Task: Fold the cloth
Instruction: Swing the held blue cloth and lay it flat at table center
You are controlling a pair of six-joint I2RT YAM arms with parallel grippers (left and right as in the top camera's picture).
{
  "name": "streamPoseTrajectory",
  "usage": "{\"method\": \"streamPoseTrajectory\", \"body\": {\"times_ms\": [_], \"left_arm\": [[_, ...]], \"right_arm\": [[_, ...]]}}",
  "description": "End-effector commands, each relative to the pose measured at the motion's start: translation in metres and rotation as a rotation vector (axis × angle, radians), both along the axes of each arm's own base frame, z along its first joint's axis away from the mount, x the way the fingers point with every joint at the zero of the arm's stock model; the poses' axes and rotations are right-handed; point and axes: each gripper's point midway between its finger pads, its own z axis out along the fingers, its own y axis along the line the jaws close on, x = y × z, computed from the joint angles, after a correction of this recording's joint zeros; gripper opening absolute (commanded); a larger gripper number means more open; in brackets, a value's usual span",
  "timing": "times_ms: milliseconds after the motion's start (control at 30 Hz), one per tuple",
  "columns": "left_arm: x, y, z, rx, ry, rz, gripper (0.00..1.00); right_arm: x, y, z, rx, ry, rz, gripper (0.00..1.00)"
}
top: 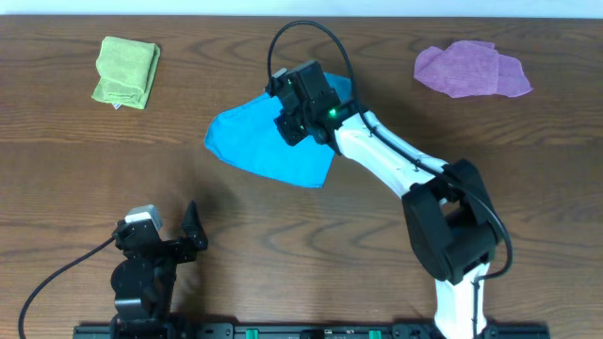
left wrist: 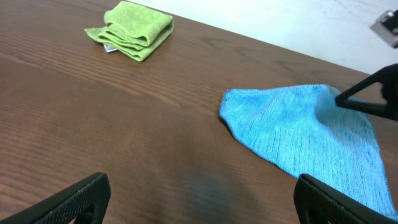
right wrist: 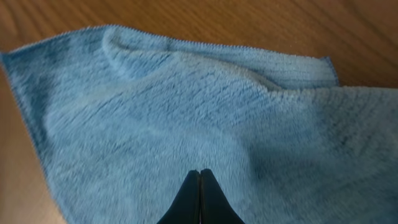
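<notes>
We find the left pincer with jaws apart at the near-left edge of the desk. The cloth lies mid-desk, toward the far edge. The right pincer has its jaws together, clamped on it.

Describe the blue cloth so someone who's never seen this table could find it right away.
On the brown wooden table, look near the middle, under the right arm's fingers. The cloth lies there, one edge folded over. It alone is bright sky blue; the folded green cloth sits far left, the crumpled purple cloth far right.
</notes>
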Motion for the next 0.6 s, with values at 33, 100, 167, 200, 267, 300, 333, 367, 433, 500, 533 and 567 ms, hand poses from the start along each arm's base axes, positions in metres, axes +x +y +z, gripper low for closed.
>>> {"method": "streamPoseTrajectory", "body": {"times_ms": [33,100,167,200,267,300,333,367,433,500,533,567], "left_arm": [[-0.001,0.001,-0.010,-0.008,0.023,0.010,0.95],[-0.001,0.001,-0.010,-0.008,0.023,0.010,0.95],[-0.001,0.001,-0.010,-0.008,0.023,0.010,0.95],[-0.001,0.001,-0.010,-0.008,0.023,0.010,0.95],[-0.001,0.001,-0.010,-0.008,0.023,0.010,0.95],[-0.001,0.001,-0.010,-0.008,0.023,0.010,0.95],[-0.001,0.001,-0.010,-0.008,0.023,0.010,0.96],[-0.001,0.001,-0.010,-0.008,0.023,0.010,0.95],[-0.001,0.001,-0.010,-0.008,0.023,0.010,0.95],[-0.001,0.001,-0.010,-0.008,0.023,0.010,0.95],[-0.001,0.001,-0.010,-0.008,0.023,0.010,0.95],[-0.001,0.001,-0.010,-0.008,0.023,0.010,0.95]], "right_arm": [[-0.005,0.003,-0.039,-0.006,0.069,-0.030,0.02],[-0.007,0.002,-0.052,-0.018,0.088,-0.029,0.01],[-0.008,0.001,-0.060,-0.027,0.100,-0.030,0.02],[-0.009,0.001,-0.065,-0.033,0.108,-0.031,0.01],[-0.012,-0.003,-0.072,-0.047,0.128,-0.033,0.02],[-0.014,-0.005,-0.075,-0.057,0.144,-0.034,0.02],[-0.020,-0.009,-0.078,-0.075,0.171,-0.035,0.02],[-0.027,-0.013,-0.082,-0.095,0.200,-0.036,0.02],[-0.042,-0.024,-0.090,-0.144,0.272,-0.037,0.02],[-0.060,-0.036,-0.096,-0.199,0.353,-0.039,0.01],[-0.067,-0.040,-0.097,-0.219,0.381,-0.039,0.01],[-0.077,-0.047,-0.099,-0.249,0.426,-0.041,0.02]]}}
